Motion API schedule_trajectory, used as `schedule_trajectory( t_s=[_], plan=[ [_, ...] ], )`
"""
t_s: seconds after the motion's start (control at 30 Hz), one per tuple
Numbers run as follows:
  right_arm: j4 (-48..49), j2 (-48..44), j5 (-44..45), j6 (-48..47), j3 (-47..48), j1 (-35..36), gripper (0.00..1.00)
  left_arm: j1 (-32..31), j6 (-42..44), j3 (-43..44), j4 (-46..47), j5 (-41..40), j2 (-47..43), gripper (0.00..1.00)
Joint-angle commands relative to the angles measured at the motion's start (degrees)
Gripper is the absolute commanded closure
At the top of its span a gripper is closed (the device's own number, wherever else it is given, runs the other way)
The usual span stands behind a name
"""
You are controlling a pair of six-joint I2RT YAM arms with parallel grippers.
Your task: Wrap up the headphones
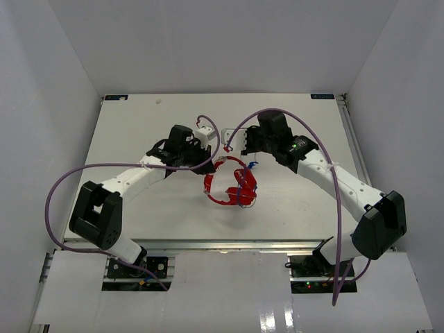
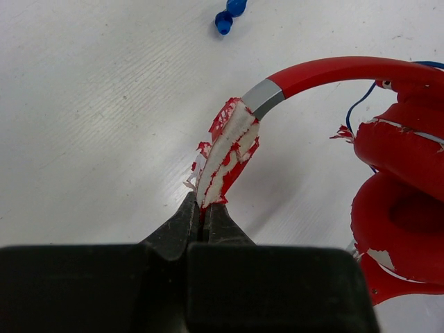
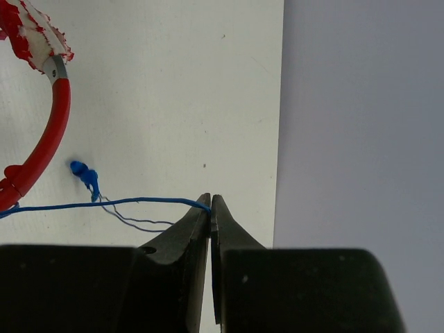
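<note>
The red headphones [image 1: 232,186] are held up above mid-table with their ear cups [image 2: 402,201] folded together. My left gripper [image 1: 210,166] is shut on the peeling red-and-white headband pad [image 2: 225,156], its tips [image 2: 205,208] pinching the pad's end. My right gripper [image 1: 234,144] is just behind the headphones, shut on the thin blue cable [image 3: 139,202] at its tips [image 3: 210,203] and holding it above the table. The blue plug [image 3: 84,173] lies on the table beside the headband [image 3: 52,132]. It also shows in the left wrist view [image 2: 229,15].
The white table [image 1: 139,125] is walled at the left, back and right. Its far edge [image 3: 283,104] runs close to my right gripper. Thick purple robot cables [image 1: 76,173] loop over both arms.
</note>
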Motion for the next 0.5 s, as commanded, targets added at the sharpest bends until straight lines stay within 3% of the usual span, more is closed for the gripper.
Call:
schedule_trajectory(
  t_s=[0.0, 0.23, 0.47],
  plan=[
    [2.5, -0.7, -4.2, 2.5, 0.3, -0.4, 0.92, -0.2, -1.5, 0.2, 2.9, 5.4, -4.9, 1.0],
    [2.3, -1.4, -7.6, 4.8, -1.0, -1.7, 0.85, -0.2, -3.4, 0.3, 4.1, 6.5, -5.6, 1.0],
    [0.8, -3.3, -14.6, 7.5, -2.8, -5.6, 0.69, 0.5, -7.2, 1.1, 4.5, 7.1, -6.7, 1.0]
  ],
)
